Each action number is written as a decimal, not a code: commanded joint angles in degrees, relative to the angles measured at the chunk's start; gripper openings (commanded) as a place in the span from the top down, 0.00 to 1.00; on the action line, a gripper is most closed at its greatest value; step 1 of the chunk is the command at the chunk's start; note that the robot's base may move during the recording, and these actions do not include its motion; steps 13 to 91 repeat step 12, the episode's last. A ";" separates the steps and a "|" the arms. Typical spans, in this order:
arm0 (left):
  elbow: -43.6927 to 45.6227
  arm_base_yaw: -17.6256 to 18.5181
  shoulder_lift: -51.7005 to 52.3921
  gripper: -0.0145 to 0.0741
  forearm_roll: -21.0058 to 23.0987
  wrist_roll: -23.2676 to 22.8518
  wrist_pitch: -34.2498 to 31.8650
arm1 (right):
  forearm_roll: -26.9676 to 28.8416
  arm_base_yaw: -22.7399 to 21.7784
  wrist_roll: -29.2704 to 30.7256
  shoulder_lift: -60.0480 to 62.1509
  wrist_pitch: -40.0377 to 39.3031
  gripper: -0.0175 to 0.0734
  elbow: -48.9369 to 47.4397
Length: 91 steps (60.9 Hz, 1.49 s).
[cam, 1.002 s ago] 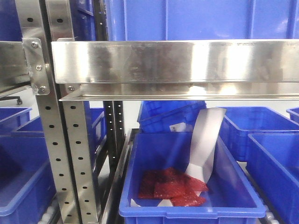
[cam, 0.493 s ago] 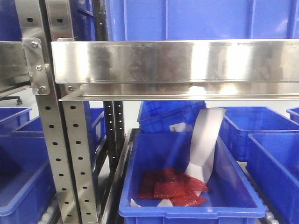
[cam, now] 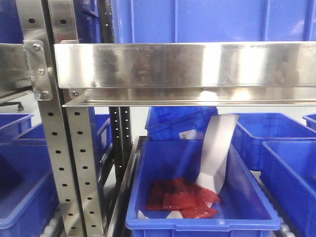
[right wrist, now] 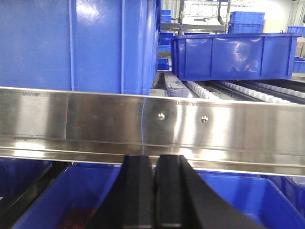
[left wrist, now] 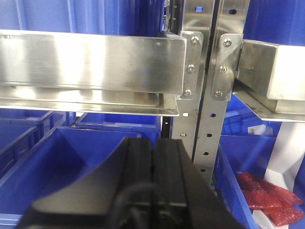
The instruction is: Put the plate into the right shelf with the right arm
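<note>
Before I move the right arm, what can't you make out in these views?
- Plate: in no view, so its location is unknown.
- Right claw: right wrist view, fingers together, nothing visible between them; the bottom edge crops them.
- Left claw: same, left wrist view.
- Red packets: front view, too small to identify; they cover part of a white sheet.

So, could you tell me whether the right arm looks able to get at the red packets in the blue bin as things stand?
Probably not directly. The right tool sits shut in front of the steel shelf rail, which crosses its path. The red packets lie below, in the blue bin, so it would likely have to drop under the rail first.
</note>
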<state>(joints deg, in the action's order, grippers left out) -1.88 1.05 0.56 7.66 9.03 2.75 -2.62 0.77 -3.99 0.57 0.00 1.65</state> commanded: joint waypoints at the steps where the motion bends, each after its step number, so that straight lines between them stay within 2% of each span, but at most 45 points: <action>1: -0.59 0.11 0.59 0.98 0.47 -0.40 -5.16 | -0.69 0.01 -0.11 1.07 -5.54 0.75 -0.87; 91: -0.59 0.11 0.59 0.98 0.47 -0.40 -5.16 | -0.69 0.01 -0.11 1.07 -5.54 0.75 -0.87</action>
